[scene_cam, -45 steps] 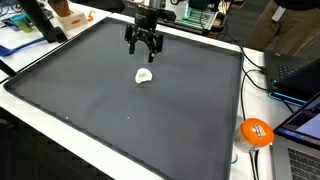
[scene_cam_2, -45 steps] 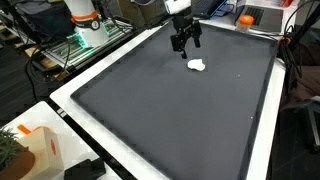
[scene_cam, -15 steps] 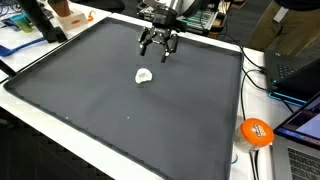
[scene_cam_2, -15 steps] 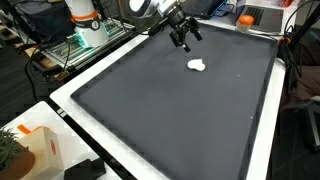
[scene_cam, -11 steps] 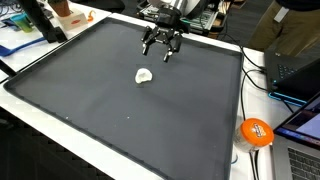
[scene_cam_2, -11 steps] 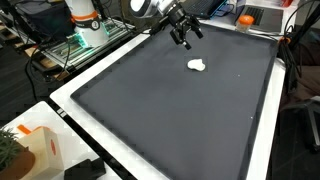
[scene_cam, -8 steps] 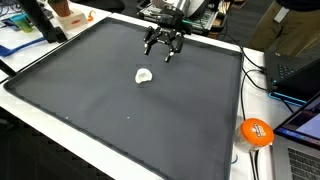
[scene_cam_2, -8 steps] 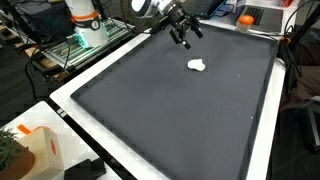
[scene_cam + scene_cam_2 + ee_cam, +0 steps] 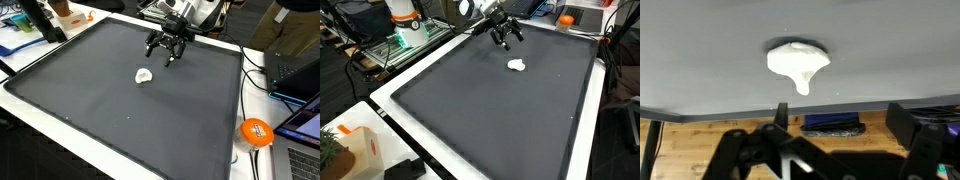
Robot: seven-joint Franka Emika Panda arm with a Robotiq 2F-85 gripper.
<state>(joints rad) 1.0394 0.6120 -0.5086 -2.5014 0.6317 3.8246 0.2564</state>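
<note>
Black robot pincer point(image 9: 166, 53) open, fingers spread wide, nothing between them. Hangs tilted above far part of dark grey flat mat point(image 9: 120, 115) on white tabletop point(image 9: 60, 131). Small white lumpy blob point(image 9: 145, 75) lies on mat, apart from pincer, off toward mat's middle; same blob point(image 9: 517, 66) clear of fingers in both exterior views. Wrist view: blob point(image 9: 798, 62) ahead of pincer, nearly in line with left finger, narrow tail pointing back toward pincer.

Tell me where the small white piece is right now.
In both exterior views the white piece lies on the dark mat near its far end, untouched, just short of the open end effector raised by the far edge.
</note>
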